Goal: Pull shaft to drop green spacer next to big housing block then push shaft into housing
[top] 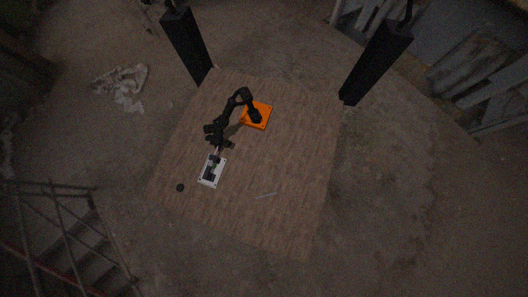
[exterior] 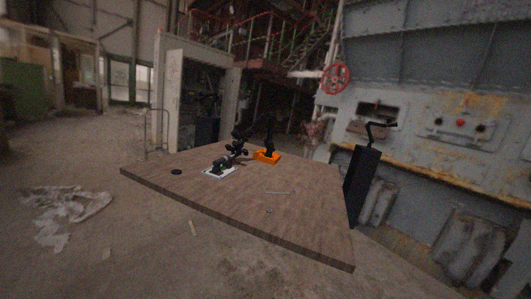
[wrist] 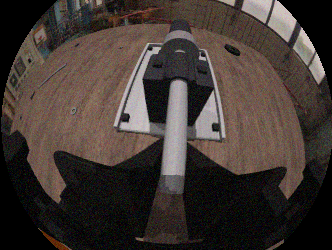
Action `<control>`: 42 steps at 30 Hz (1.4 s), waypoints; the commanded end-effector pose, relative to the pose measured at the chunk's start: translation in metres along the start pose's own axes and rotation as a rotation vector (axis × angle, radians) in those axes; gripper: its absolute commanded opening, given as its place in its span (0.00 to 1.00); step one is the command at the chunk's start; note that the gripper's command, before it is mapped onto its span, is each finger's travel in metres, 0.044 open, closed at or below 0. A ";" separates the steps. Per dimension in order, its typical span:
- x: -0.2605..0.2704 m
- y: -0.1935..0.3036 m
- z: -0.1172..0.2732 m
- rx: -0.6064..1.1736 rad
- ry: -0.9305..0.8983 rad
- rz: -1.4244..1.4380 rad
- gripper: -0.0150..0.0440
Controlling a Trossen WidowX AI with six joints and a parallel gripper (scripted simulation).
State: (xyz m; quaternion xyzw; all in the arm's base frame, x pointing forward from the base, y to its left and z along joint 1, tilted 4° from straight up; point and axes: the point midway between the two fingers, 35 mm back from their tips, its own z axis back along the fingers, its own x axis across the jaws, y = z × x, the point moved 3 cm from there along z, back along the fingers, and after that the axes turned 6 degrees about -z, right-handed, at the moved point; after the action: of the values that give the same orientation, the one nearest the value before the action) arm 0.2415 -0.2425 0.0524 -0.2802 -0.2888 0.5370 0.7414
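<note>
The long light-grey round shaft (top: 216,150) (wrist: 175,130) is held tight by the black tool (top: 218,142) (exterior: 236,151) (wrist: 171,144). The green round spacer (top: 213,165) (exterior: 223,168) is seen low, over the white flat plate (top: 202,182) (exterior: 219,177) (wrist: 136,115).

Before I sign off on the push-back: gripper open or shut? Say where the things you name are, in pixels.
Shut on the shaft (wrist: 175,130): in the wrist view, the shaft's near end runs down between the dark fingers of the gripper (wrist: 171,144).

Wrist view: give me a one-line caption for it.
Black gripper shut on a pale grey cylindrical shaft that runs into a black housing on a white rectangular base plate.
</note>
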 end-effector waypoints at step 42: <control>0.001 -0.010 -0.009 -0.004 -0.002 -0.001 0.25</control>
State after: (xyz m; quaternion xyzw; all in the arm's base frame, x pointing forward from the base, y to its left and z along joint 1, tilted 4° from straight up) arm 0.2518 -0.2445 0.0530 -0.2806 -0.2890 0.5366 0.7415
